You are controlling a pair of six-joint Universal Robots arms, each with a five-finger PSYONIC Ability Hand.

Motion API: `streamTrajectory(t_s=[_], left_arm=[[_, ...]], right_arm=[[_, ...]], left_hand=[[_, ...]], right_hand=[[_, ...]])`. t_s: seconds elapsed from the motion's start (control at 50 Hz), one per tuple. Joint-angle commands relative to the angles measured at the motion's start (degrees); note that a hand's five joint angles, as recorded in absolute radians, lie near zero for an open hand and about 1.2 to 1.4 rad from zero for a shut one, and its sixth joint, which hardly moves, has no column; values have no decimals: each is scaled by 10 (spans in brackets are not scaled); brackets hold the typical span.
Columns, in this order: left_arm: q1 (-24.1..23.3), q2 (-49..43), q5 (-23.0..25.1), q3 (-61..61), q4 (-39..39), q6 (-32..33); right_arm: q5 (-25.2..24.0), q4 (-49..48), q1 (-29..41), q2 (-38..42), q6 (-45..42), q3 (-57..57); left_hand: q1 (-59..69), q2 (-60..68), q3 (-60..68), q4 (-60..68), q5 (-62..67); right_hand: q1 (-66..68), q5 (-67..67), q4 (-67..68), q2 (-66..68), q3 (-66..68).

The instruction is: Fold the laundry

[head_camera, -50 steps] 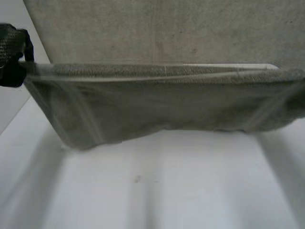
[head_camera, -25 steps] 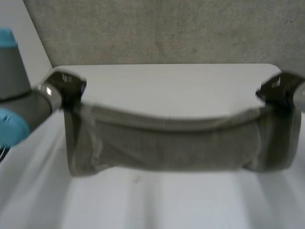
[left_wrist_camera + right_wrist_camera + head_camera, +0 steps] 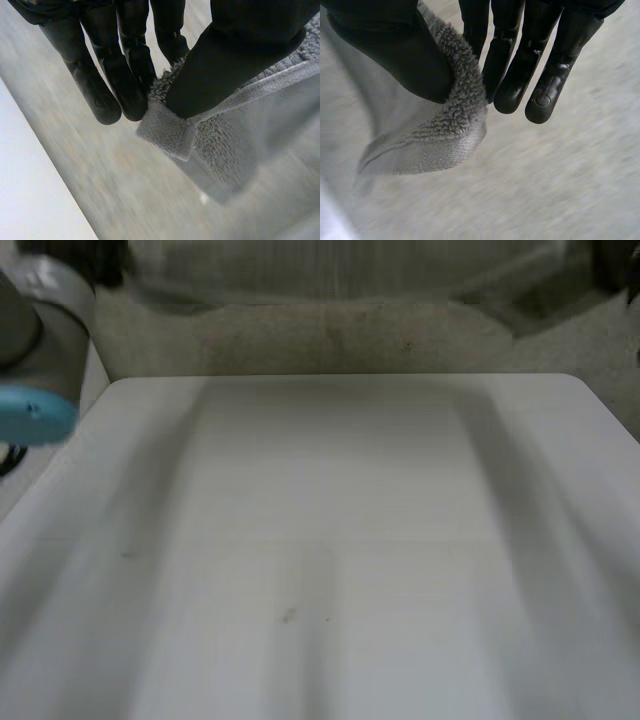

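Left hand clamps towel corner, thumb against fingers; right hand pinches another corner likewise. Next, likely: lower evenly onto tabletop — towel taut between hands, grips firm.

The left arm's rounded matte-grey joint housing shows at the far left, capped by a glossy light-blue round cap and edged with a pale silvery band. The left hand is matt black, with long segmented fingers, rounded tips and a broad smooth thumb. The right hand is the same black, and one fingertip bears a small circular recess.
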Motion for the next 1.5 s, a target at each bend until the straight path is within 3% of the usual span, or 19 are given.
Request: streamTrajectory(t_s=[0.02,0.2,0.3,0.34,0.36,0.4,0.46,0.5,0.56,0.68,0.74,0.78,0.84,0.98,1.2,1.5], left_arm=[[3,-17,4,-167,32,2],[8,-45,36,-332,80,9],[28,-17,49,-429,60,36],[39,55,50,-494,5,111],[39,55,50,-494,4,111],[64,124,50,-550,-71,187],[81,157,50,-572,-113,222],[103,228,57,-602,-192,273],[115,267,87,-610,-226,300],[123,264,134,-590,-205,299],[114,225,143,-564,-171,286],[88,151,140,-520,-142,263],[71,114,138,-488,-135,250],[51,-24,133,-335,-132,196],[25,-128,94,-181,-131,174],[19,-199,66,-85,-130,174]], right_arm=[[-5,63,1,55,-4,88],[-6,94,-1,118,-23,179],[0,154,-7,102,-102,225],[1,238,-10,51,-168,257],[1,238,-10,51,-168,257],[2,333,-33,-31,-219,293],[-3,374,-52,-73,-238,308],[-13,425,-88,-137,-272,319],[-41,424,-103,-160,-295,318],[-80,405,-107,-149,-290,311],[-82,382,-101,-86,-275,306],[-68,352,-91,-19,-253,281],[-52,339,-83,1,-240,267],[40,249,-33,117,-193,191],[59,108,-30,143,-144,160],[59,72,-3,189,-134,143]], left_hand=[[127,104,103,102,110],[127,104,103,102,110],[127,104,103,102,110],[127,104,103,102,110],[127,104,103,102,110],[127,104,103,102,110],[127,104,103,102,110],[127,104,103,102,110],[127,104,103,102,110],[127,104,103,102,110],[127,104,103,102,110],[127,104,103,102,110],[127,104,103,102,110],[127,104,103,102,110],[127,104,103,102,110],[127,104,103,102,110]], right_hand=[[254,145,116,129,121],[254,145,116,129,121],[254,145,116,129,121],[254,145,116,129,121],[254,145,116,129,121],[254,145,116,129,121],[254,145,116,129,121],[254,145,116,129,121],[254,145,116,129,121],[254,145,116,129,121],[254,145,116,129,121],[254,145,116,129,121],[254,145,116,129,121],[254,145,116,129,121],[254,145,116,129,121],[254,145,116,129,121]])
